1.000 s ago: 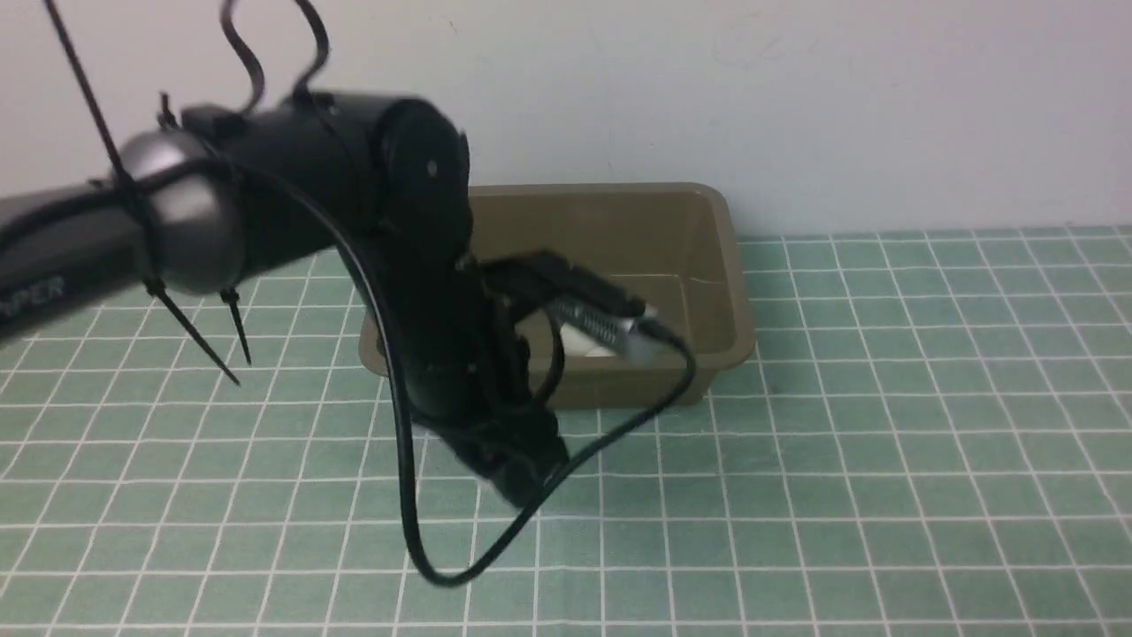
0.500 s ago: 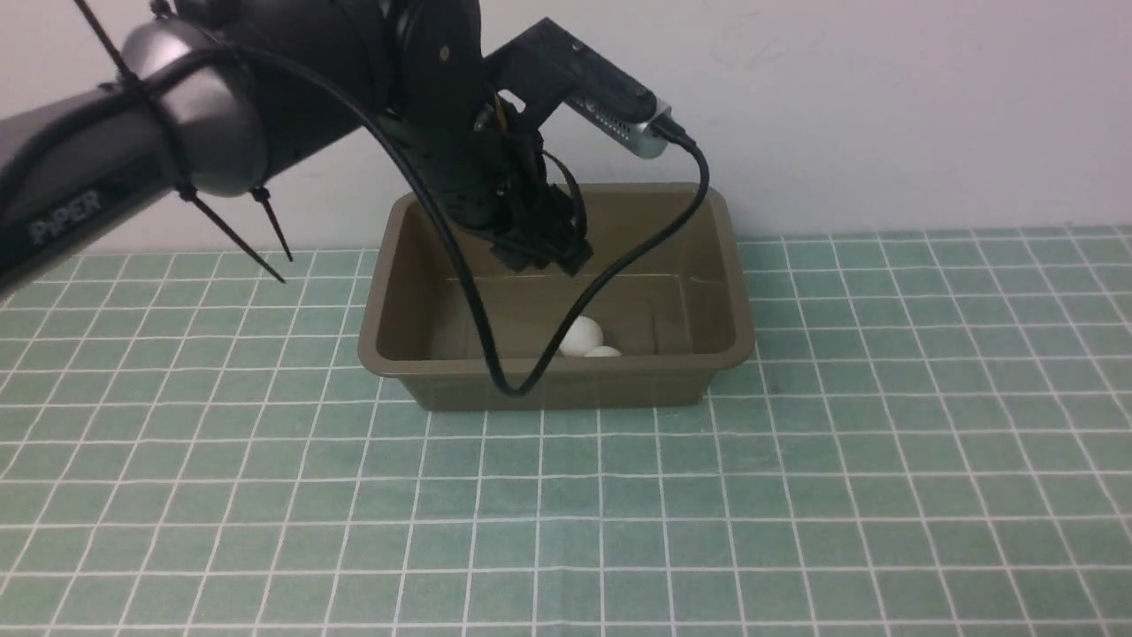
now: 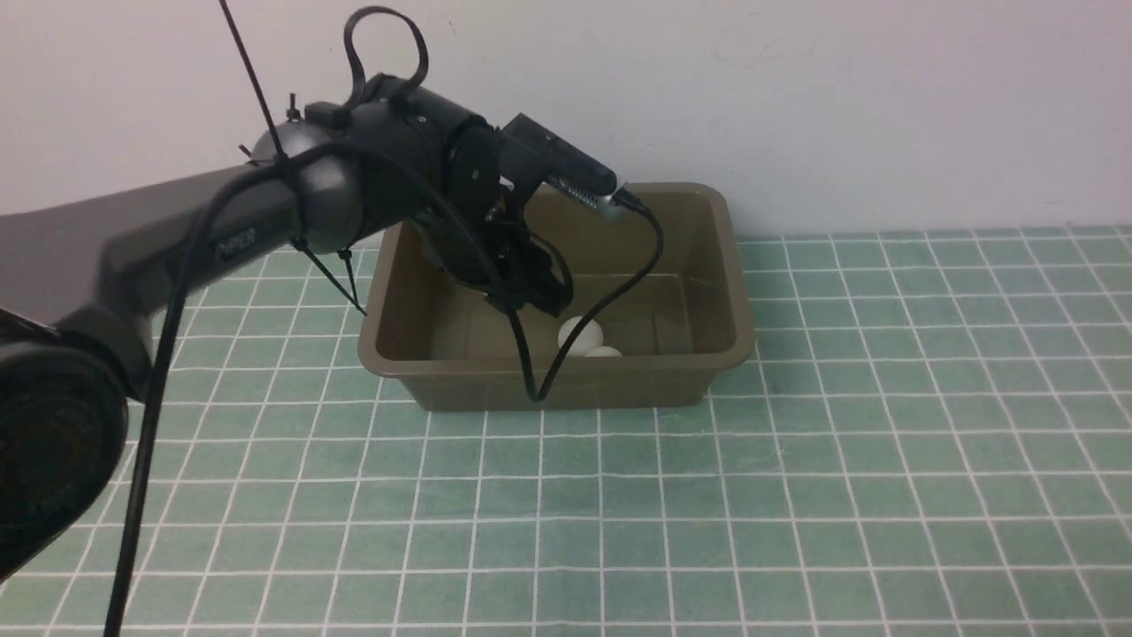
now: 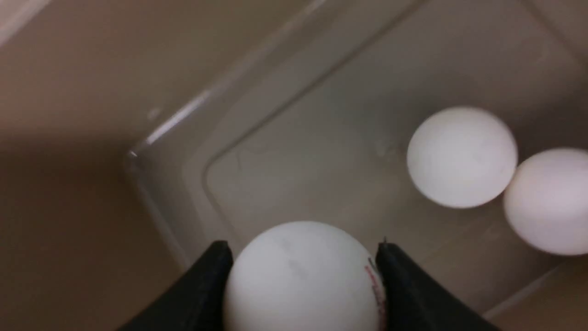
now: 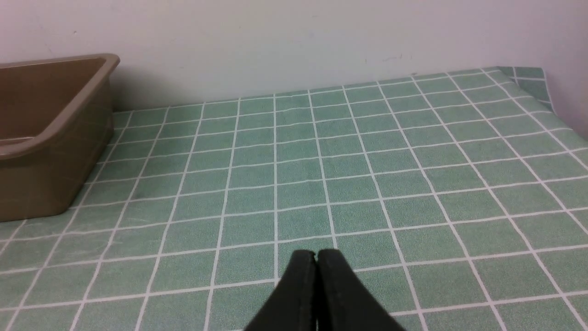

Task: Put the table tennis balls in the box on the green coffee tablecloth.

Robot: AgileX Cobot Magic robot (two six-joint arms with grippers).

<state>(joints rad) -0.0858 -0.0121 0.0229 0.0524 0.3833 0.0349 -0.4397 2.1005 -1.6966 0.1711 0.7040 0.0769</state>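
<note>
The olive-brown box (image 3: 734, 292) stands on the green coffee tablecloth (image 3: 796, 495) near the back wall. Two table tennis balls (image 3: 580, 334) lie side by side on its floor, near its front wall; the left wrist view shows them as well (image 4: 461, 156). My left gripper (image 4: 303, 250) is lowered inside the box (image 4: 321, 115), shut on a third white ball (image 4: 298, 280) with a red printed mark. In the front view the left arm hides that ball. My right gripper (image 5: 316, 253) hovers shut and empty over the cloth (image 5: 367, 174), right of the box (image 5: 50, 138).
A pale wall (image 3: 796, 106) rises straight behind the box. The left arm's black cable (image 3: 531, 372) loops down over the box's front rim. At the far right the cloth's corner (image 5: 528, 76) ends against the wall.
The left arm swung up from in front of the box, then came down into it with the ball. The two balls on the floor stayed put.
</note>
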